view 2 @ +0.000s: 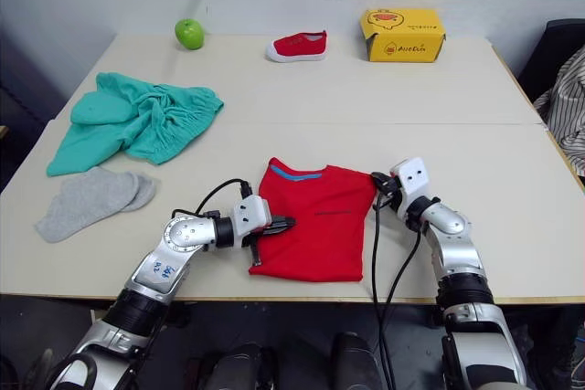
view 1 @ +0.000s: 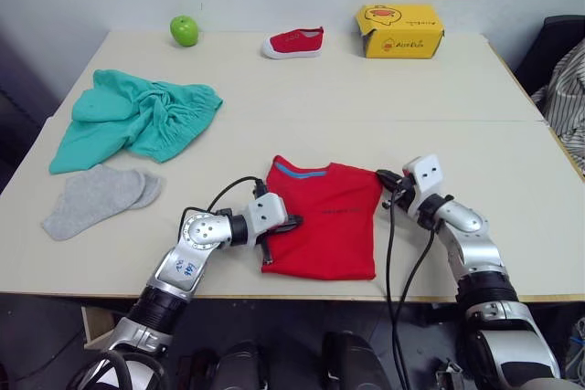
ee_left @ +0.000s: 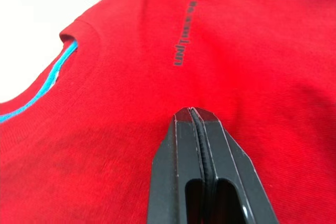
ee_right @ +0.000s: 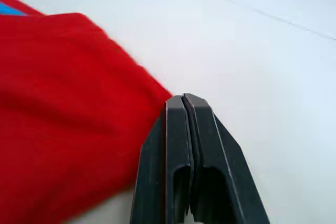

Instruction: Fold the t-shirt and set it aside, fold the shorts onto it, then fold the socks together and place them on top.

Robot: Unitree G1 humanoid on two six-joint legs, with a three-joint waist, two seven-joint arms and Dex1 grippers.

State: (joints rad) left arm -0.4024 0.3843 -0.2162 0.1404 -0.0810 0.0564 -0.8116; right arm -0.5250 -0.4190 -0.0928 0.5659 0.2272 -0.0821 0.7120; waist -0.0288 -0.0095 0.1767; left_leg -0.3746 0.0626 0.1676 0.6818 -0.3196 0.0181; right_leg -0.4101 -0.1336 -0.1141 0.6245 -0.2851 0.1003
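Folding the t-shirt (view 1: 324, 219), lower middle: both grippers (view 1: 291, 224) (view 1: 388, 178) pinched together, empty (next, grab an edge).

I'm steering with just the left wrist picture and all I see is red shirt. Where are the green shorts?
Observer: The shorts lie crumpled on the table's far left part, apart from the t-shirt.
Operator: And the socks?
Observer: The socks lie nearer than the shorts, near the left edge.
Operator: What's my other gripper doing?
Observer: The right gripper is shut, at the t-shirt's right edge.
Operator: Anything else out there?
Observer: A green apple, a small red shoe and a yellow box along the far edge.
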